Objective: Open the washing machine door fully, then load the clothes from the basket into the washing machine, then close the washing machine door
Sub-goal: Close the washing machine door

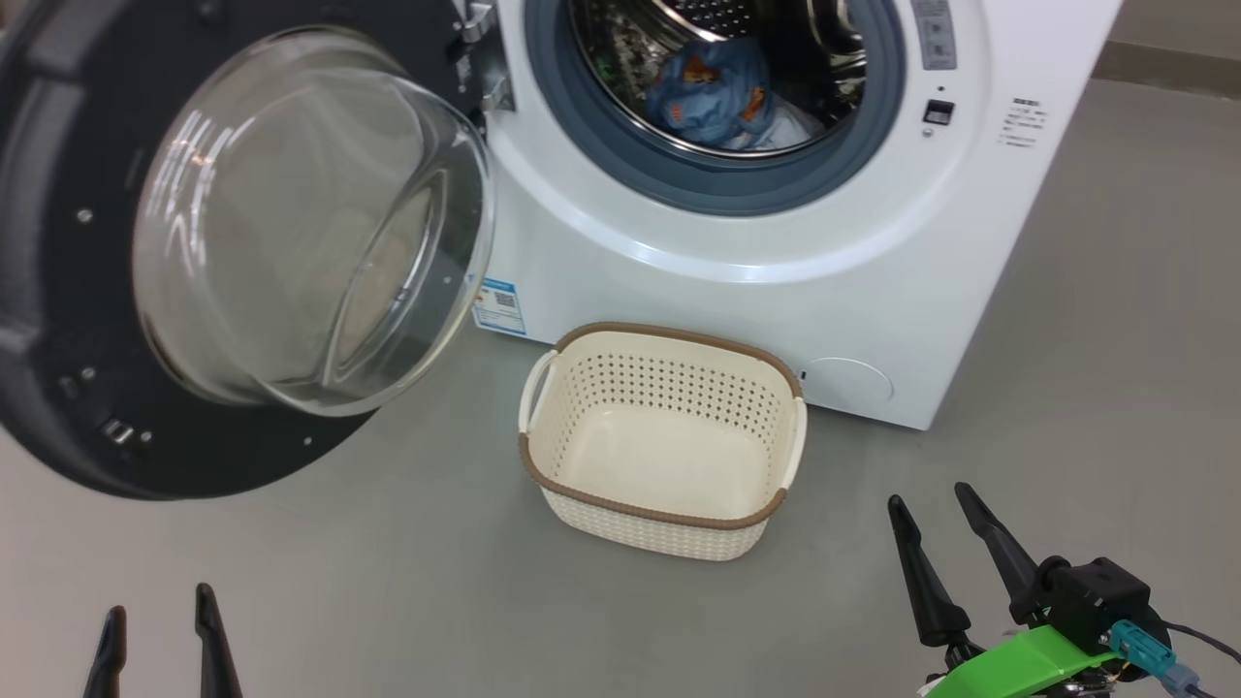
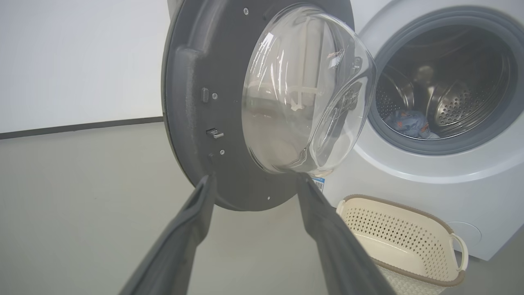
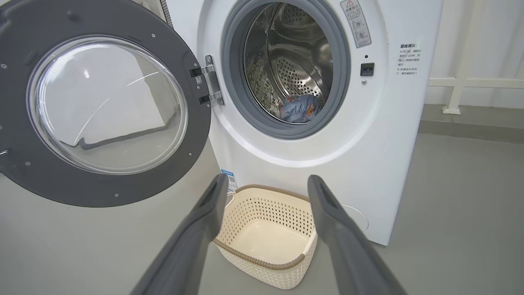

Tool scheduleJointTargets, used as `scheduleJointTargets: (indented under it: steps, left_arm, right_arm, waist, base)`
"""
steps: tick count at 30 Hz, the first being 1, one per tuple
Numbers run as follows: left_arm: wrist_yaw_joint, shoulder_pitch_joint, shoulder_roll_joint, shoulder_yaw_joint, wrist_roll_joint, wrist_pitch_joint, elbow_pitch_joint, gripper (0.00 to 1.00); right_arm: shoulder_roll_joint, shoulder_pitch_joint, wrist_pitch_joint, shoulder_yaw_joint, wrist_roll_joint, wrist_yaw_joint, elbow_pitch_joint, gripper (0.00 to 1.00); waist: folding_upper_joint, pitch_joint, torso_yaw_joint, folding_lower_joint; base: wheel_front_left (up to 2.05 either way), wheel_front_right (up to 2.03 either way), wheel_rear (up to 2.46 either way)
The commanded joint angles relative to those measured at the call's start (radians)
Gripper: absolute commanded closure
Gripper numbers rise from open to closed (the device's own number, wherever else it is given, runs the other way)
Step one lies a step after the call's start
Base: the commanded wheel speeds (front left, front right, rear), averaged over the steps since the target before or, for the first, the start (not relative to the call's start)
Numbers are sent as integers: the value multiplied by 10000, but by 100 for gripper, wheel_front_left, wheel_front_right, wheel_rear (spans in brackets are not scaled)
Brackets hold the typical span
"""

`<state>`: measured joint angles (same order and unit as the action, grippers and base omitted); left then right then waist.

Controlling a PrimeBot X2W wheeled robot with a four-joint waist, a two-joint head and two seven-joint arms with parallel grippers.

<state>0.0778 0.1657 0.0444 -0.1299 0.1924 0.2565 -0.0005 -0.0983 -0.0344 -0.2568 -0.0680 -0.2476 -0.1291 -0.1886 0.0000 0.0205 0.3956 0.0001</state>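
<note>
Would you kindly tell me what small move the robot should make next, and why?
Probably reach the open left gripper toward the free edge of the washing machine door to start swinging it shut. The basket looks empty, the clothes already lie inside the washing machine, the door stands wide open, and the right gripper is open and holds nothing too.

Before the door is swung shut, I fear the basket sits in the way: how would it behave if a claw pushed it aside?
The basket is empty and of thin perforated plastic, so probably light. On the smooth floor it would likely slide rather than tip, given its wide flat base. Its walls may flex a little.
</note>
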Motion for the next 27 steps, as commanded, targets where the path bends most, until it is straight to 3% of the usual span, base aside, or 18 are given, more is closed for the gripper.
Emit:
scheduleJointTargets:
  steps: [1,10,27]
  left_arm:
    - [126,-112,58,-387,80,53,-213,0]
    - [290,-38,58,-492,64,53,-238,0]
    - [424,-61,58,-413,180,53,-201,0]
  right_arm:
    - [-35,-44,-49,-256,25,-16,213,0]
    - [-9,-38,-49,-269,54,-16,206,0]
    - [-50,-148,-49,-350,63,-16,174,0]
  waist:
    - [0,-45,282,-1]
    - [0,-16,694,-1]
    - [0,71,863,-1]
  base:
    - [0,0,0]
    - [0,0,0]
    - [0,0,0]
